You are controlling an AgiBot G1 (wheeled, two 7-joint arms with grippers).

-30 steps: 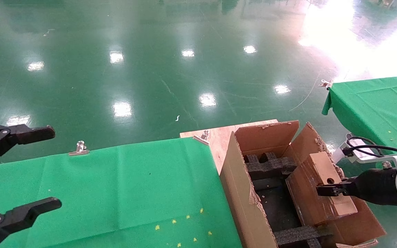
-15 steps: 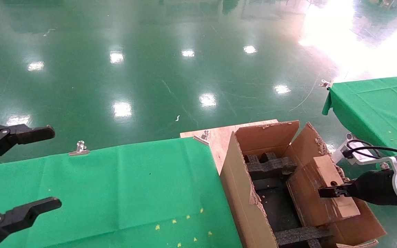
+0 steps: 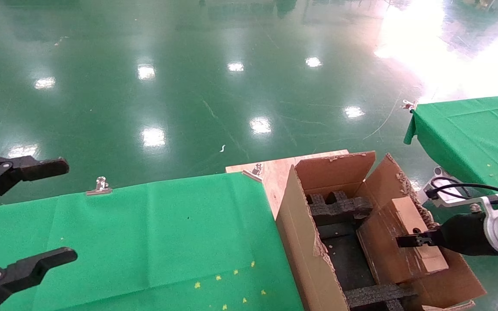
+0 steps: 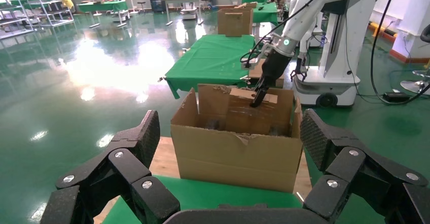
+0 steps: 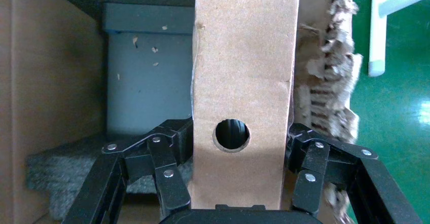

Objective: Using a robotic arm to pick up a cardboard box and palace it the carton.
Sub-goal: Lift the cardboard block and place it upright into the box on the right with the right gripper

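Your right gripper (image 5: pixel 238 148) is clenching the cardboard box (image 3: pixel 398 235) between its jaws, inside the carton (image 3: pixel 305 242); your left gripper (image 3: pixel 24 216) is idling, jaws spread.

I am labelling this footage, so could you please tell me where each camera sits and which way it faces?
Head view: high on the robot, looking forward and down at the green table and carton; left gripper at its left, right gripper at its right.
Left wrist view: behind the open left gripper, facing the carton across the table.
Right wrist view: behind the right gripper, which clamps the cardboard box inside the carton.
Shared: all three show the carton; each shows the cardboard box held by the right gripper.
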